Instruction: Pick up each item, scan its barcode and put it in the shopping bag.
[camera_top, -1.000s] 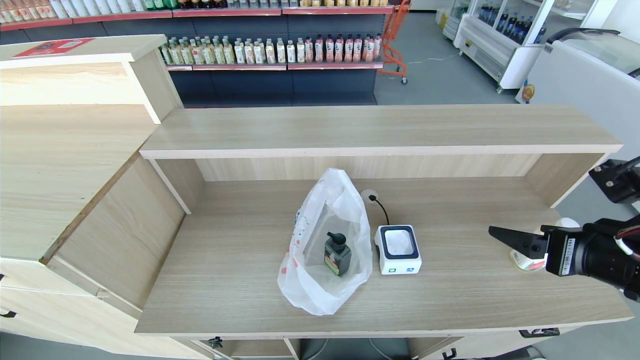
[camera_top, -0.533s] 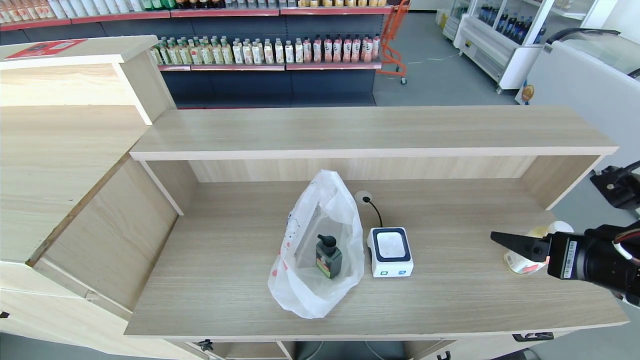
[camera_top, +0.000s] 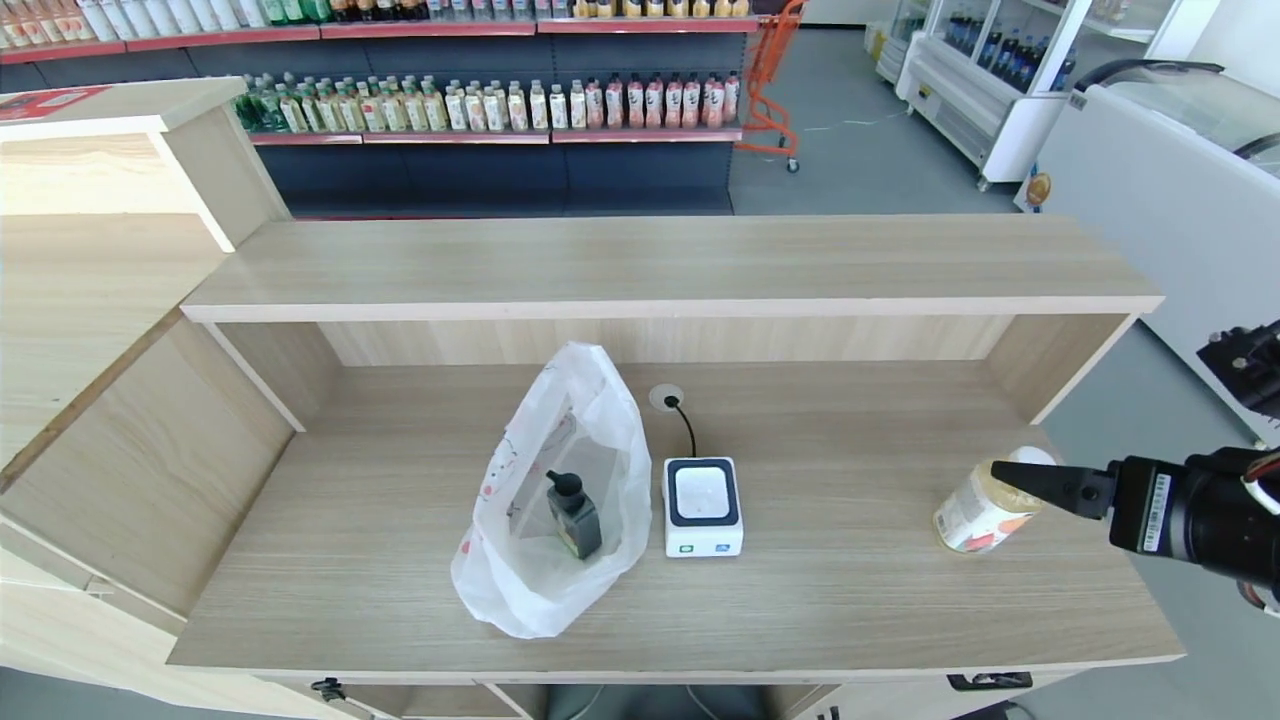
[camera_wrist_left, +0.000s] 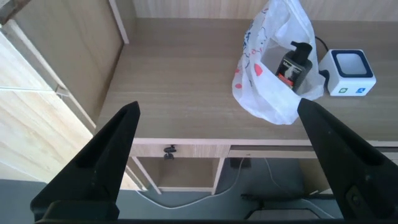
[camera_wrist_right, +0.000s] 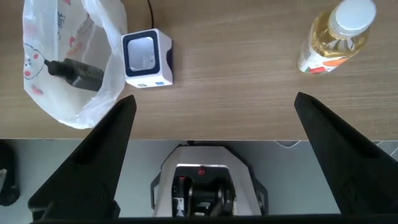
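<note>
A white plastic shopping bag (camera_top: 545, 500) stands open on the wooden counter (camera_top: 850, 590), with a dark pump bottle (camera_top: 575, 515) inside it. Right beside the bag sits the white barcode scanner (camera_top: 703, 505). A bottle of yellowish liquid with a white cap (camera_top: 985, 505) stands upright near the counter's right end. My right gripper (camera_top: 1010, 474) hovers just right of that bottle, open and holding nothing; its fingers (camera_wrist_right: 93, 168) stand wide apart, with the bottle (camera_wrist_right: 336, 34) beyond them. My left gripper (camera_wrist_left: 217, 111) is open off the counter's front, the bag (camera_wrist_left: 273, 68) beyond it.
A raised shelf (camera_top: 670, 265) runs along the counter's back, with side walls at both ends. A taller wooden unit (camera_top: 90, 300) stands to the left. The scanner's cable (camera_top: 685, 425) runs to a hole in the counter. Store shelves with bottles (camera_top: 480, 105) stand behind.
The whole head view has shifted left, so the camera has moved. My right gripper now stands farther right relative to the yellowish bottle, which it now covers less.
</note>
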